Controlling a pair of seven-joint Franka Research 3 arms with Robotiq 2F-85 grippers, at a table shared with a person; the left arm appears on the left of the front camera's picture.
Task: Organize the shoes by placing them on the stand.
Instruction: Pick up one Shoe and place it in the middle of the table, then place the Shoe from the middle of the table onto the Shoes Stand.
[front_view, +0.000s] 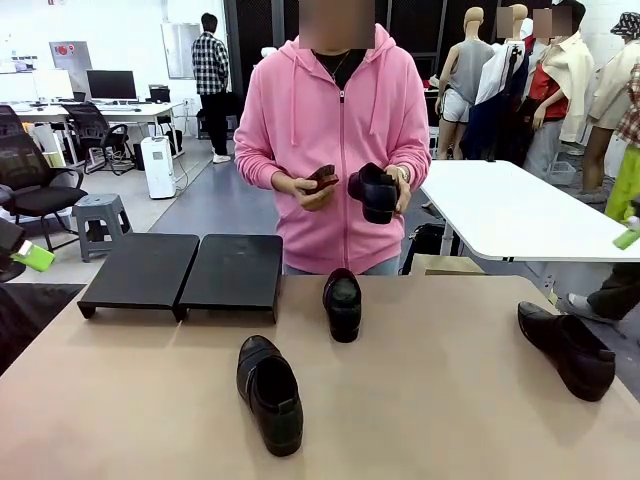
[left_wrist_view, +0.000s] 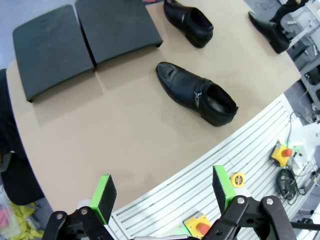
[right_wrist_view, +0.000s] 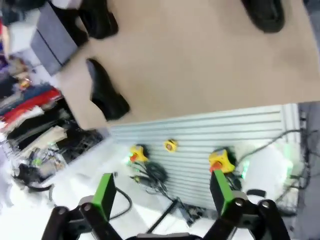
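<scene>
- The stand (front_view: 232, 272) sits at the far left of the desk (front_view: 440, 400). Both of its panels are bare, so no shoe has been placed yet.
- Three shoes lie on the desk:
  - The near shoe (front_view: 270, 395) is at the middle, apart from the stand.
  - The far shoe (front_view: 343, 303) is by the far edge, just right of the stand.
  - The right shoe (front_view: 567, 350) is at the right edge, well apart from the stand.
- A fourth shoe (front_view: 375, 192) is off the desk, held up in the person's hand (front_view: 401, 180) at the far side.
- Left jaws are spread wide and empty, hanging by the desk's near edge with the near shoe ahead of them.
- Right jaws are spread wide and empty, also back by the near edge, touching nothing.
- The task looks to be at its very start, with every shoe left to move. The near shoe seems the handiest first pick.
</scene>
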